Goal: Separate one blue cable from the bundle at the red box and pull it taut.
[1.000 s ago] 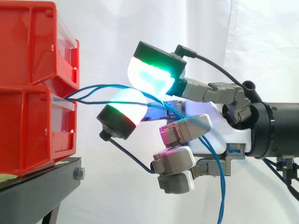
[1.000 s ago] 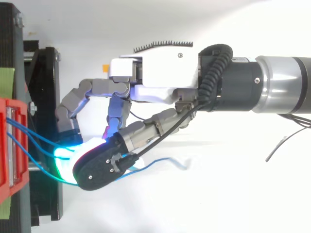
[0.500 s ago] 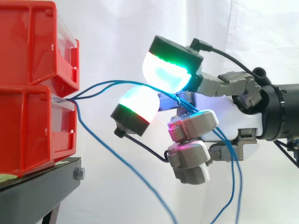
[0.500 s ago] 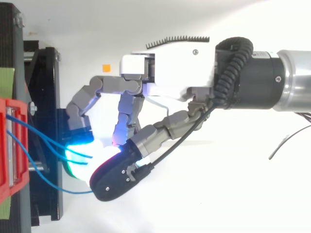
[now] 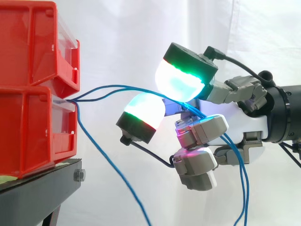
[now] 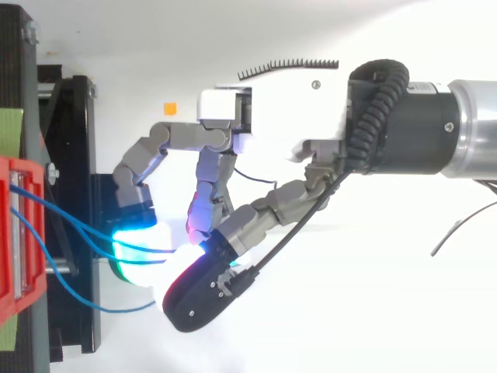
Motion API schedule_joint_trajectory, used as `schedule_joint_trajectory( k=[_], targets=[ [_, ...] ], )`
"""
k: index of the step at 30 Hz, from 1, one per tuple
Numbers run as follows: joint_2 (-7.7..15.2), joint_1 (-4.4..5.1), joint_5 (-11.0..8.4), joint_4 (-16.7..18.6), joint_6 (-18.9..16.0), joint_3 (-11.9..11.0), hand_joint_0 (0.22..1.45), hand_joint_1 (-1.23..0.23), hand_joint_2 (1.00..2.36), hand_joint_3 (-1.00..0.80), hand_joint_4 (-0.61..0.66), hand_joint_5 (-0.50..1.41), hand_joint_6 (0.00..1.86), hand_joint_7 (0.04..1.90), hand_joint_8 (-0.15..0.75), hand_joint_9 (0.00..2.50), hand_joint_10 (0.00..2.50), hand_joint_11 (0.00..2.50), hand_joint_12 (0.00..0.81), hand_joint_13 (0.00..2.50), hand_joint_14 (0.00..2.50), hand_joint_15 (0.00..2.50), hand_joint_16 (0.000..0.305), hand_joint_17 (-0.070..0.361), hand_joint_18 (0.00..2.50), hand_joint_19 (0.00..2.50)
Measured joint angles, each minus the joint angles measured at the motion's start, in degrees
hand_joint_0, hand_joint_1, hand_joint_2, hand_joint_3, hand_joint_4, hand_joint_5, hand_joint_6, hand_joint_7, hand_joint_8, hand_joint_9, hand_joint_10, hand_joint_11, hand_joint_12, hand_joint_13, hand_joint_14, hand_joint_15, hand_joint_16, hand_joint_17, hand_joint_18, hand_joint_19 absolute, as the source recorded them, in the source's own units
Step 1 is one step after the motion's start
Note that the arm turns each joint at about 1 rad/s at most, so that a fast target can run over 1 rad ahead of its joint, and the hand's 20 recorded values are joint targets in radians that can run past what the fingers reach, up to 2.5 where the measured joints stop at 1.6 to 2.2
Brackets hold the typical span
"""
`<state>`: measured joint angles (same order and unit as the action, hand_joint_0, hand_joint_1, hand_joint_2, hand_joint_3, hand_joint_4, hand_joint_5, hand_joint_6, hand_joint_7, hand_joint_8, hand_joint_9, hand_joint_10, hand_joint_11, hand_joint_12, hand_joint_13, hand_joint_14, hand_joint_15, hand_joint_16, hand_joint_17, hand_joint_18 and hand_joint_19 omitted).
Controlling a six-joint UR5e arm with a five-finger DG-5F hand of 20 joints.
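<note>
Thin blue cables come out of the lower red bin [image 5: 33, 127] at the left of the side view. Two blue cables [image 5: 117, 87] arch upward to the right, then slope down and pass between glowing green-white fingertips [image 5: 181, 82] into my hand [image 5: 235, 127]. The hand's fingers are curled and pinch these two cables, whose free ends hang down behind the palm. A third blue cable [image 5: 101, 150] hangs loose from the bin, slanting down to the right, free of the hand. From above, the hand [image 6: 272, 116] sits right of the red bin [image 6: 12, 233].
A second red bin [image 5: 33, 42] is stacked on the lower one. Both rest on a black stand [image 5: 42, 188] at the left. A white curtain hangs behind. A small orange mark [image 6: 168, 108] lies on the white floor.
My hand has drawn back to the right, away from the bins, and risen slightly. One blue cable has slipped out of the grasp and now hangs loose from the bin.
</note>
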<state>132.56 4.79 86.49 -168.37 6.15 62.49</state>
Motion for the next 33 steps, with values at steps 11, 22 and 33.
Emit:
schedule_joint_trajectory(
  k=[11,22,33],
  targets=[
    [0.0,-0.13,0.0,0.1,0.0,0.1,0.59,-0.54,1.0,-0.5,0.02,-0.11,0.89,1.01,0.296,1.46,0.01,1.37,0.362,1.21,0.03,1.05,0.044,0.098,1.02,0.98],
    [0.1,-0.19,0.0,0.2,0.0,0.1,0.64,-0.8,1.01,-0.36,0.01,-0.11,0.88,1.07,0.293,1.44,0.01,1.39,0.354,1.2,0.03,1.04,0.043,0.096,1.01,0.97],
    [0.1,-0.53,0.0,0.2,-0.2,0.1,0.73,-0.95,1.0,-0.5,-0.06,-0.13,0.91,1.01,0.27,1.35,0.01,1.37,0.348,1.14,0.03,1.03,0.041,0.093,0.96,0.94]
  ],
)
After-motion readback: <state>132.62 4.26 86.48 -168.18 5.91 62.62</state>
